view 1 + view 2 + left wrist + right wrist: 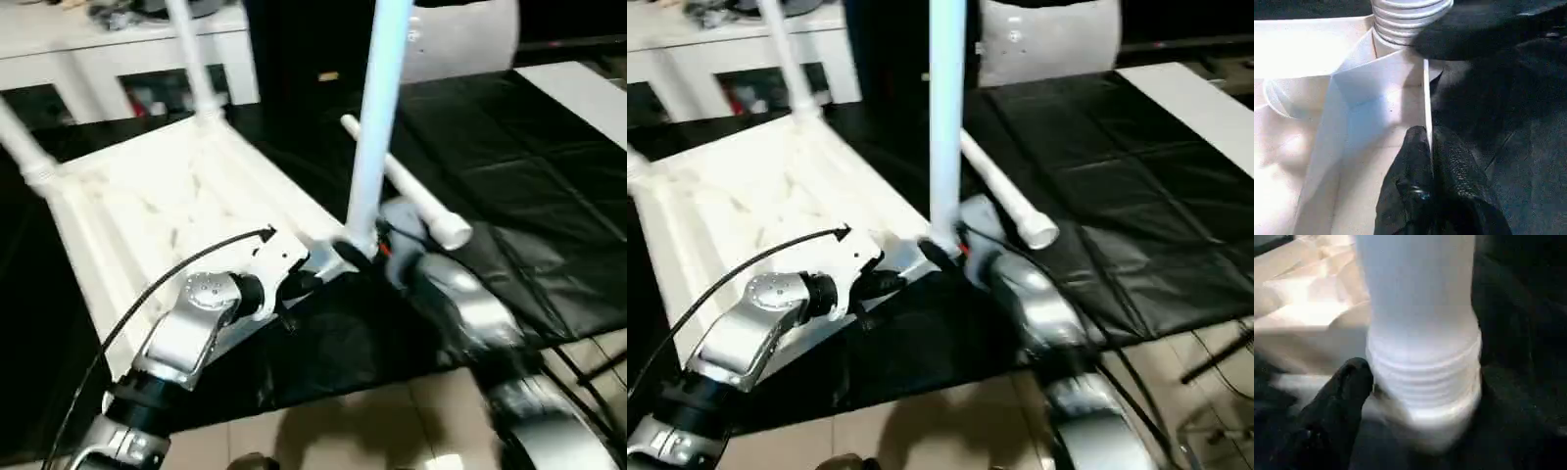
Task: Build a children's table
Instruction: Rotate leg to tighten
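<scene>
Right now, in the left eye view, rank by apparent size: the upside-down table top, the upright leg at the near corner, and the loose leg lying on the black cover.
1. Table top: largest, spreads widest.
2. Upright leg: long and thick, though nearness to the camera inflates it.
3. Loose leg: looks smallest, partly hidden behind the upright one; likely the same real size.

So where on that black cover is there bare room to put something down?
The black cover is bare beyond the loose leg. The tabletop's near corner is crowded: upright leg, left tool and right tool.
</scene>
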